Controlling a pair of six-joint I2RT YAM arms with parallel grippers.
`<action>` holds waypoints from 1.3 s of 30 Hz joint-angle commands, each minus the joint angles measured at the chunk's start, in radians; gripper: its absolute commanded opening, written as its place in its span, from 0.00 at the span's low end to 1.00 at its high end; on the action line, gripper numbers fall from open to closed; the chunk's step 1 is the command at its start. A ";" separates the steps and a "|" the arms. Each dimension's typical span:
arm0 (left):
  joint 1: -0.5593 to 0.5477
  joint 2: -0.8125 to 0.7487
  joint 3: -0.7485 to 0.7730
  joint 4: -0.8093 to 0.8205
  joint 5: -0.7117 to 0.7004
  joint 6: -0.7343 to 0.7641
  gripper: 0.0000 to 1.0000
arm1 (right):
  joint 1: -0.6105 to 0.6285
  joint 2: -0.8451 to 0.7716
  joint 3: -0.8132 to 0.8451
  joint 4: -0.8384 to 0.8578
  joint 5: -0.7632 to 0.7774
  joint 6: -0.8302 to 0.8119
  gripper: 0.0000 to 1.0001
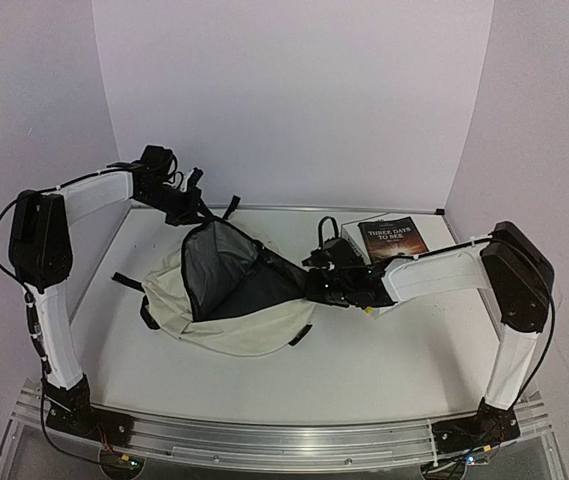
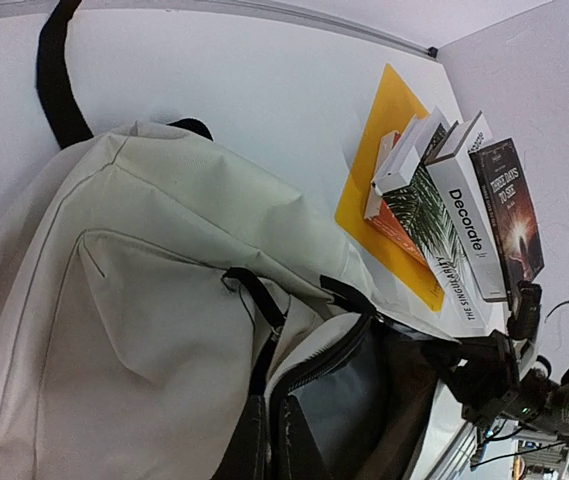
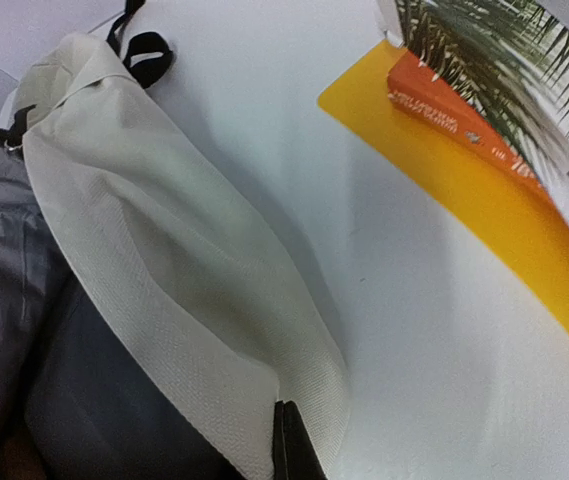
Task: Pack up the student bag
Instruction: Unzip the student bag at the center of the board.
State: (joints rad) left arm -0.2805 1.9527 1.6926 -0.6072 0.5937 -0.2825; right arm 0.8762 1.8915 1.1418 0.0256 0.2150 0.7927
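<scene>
The student bag (image 1: 236, 326), cream with a black lining, lies left of the table's middle with its mouth pulled wide. My left gripper (image 1: 192, 203) is at the bag's far top edge, shut on the zipper rim. In the left wrist view the bag (image 2: 114, 300) fills the left and lower part of the frame, and the left gripper (image 2: 269, 440) pinches the rim at the bottom. My right gripper (image 1: 316, 285) is shut on the near right edge of the opening. In the right wrist view the right gripper (image 3: 290, 425) clamps the cream fabric of the bag (image 3: 184, 260).
A stack of books (image 1: 392, 240) lies at the back right, just behind my right arm; "Three Days to See" is on top. The books (image 2: 454, 220) rest on a yellow folder (image 2: 384, 170). An orange book (image 3: 464, 120) and the folder (image 3: 484, 210) show beside the bag. Black straps (image 1: 129, 282) trail left.
</scene>
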 commanded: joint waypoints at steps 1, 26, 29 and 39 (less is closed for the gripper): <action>0.039 0.090 0.118 0.096 -0.031 0.108 0.00 | -0.075 -0.046 -0.029 0.006 -0.079 -0.195 0.00; -0.010 -0.302 -0.412 0.363 0.062 -0.182 0.96 | -0.069 -0.359 -0.046 -0.078 -0.194 -0.093 0.95; -0.100 -0.366 -0.474 0.385 0.019 -0.199 0.98 | -0.068 -0.320 -0.028 -0.079 -0.207 -0.083 0.95; -0.291 -0.525 -0.604 0.379 -0.227 -0.253 1.00 | -0.095 -0.463 -0.070 -0.150 0.003 -0.003 0.98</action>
State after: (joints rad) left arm -0.5711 1.5352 1.1450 -0.2686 0.4953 -0.4961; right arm 0.8018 1.5564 1.0809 -0.0704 0.0718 0.7545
